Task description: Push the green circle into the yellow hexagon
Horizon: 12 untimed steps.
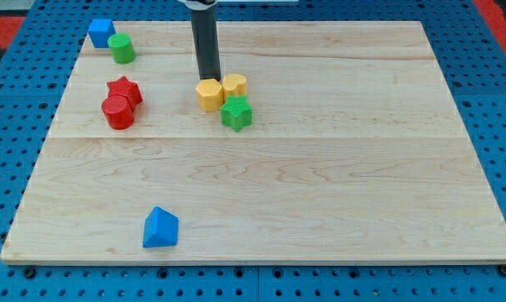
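The green circle (122, 49) stands near the board's top left corner, touching a blue cube (101, 33) on its upper left. The yellow hexagon (209, 95) sits near the upper middle of the board, with a second yellow block (234, 85) touching its right side and a green star (236, 112) touching it at the lower right. My tip (209, 78) rests just above the yellow hexagon, at its top edge. The green circle lies far to the left of my tip.
A red star (124, 89) and a red cylinder (117, 111) sit together at the left, below the green circle. A blue triangular block (160, 227) lies near the bottom left. The wooden board (320, 184) lies on a blue pegboard.
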### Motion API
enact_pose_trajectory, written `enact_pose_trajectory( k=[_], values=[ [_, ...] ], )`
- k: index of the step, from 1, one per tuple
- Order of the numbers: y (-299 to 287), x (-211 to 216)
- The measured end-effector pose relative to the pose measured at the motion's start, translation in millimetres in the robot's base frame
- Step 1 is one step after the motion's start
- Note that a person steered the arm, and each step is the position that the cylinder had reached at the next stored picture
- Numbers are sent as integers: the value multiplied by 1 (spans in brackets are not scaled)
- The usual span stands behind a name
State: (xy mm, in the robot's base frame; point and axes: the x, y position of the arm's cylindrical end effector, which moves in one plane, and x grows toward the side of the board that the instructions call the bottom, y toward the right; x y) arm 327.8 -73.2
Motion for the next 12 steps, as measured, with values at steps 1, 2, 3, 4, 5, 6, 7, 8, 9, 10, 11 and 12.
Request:
enact_pose_trajectory(
  k=[1, 2, 3, 4, 5, 6, 7, 8, 9, 10, 11, 12],
  values=[
    [-31, -18],
    [-70, -22],
    [-89, -25],
    [-142, -13],
    [-180, -13],
    [-232, -37],
    [-211, -82],
    [-166, -74],
    [-115, -57],
    [-61, -40],
    [-40, -76],
    [0, -64]
  ],
)
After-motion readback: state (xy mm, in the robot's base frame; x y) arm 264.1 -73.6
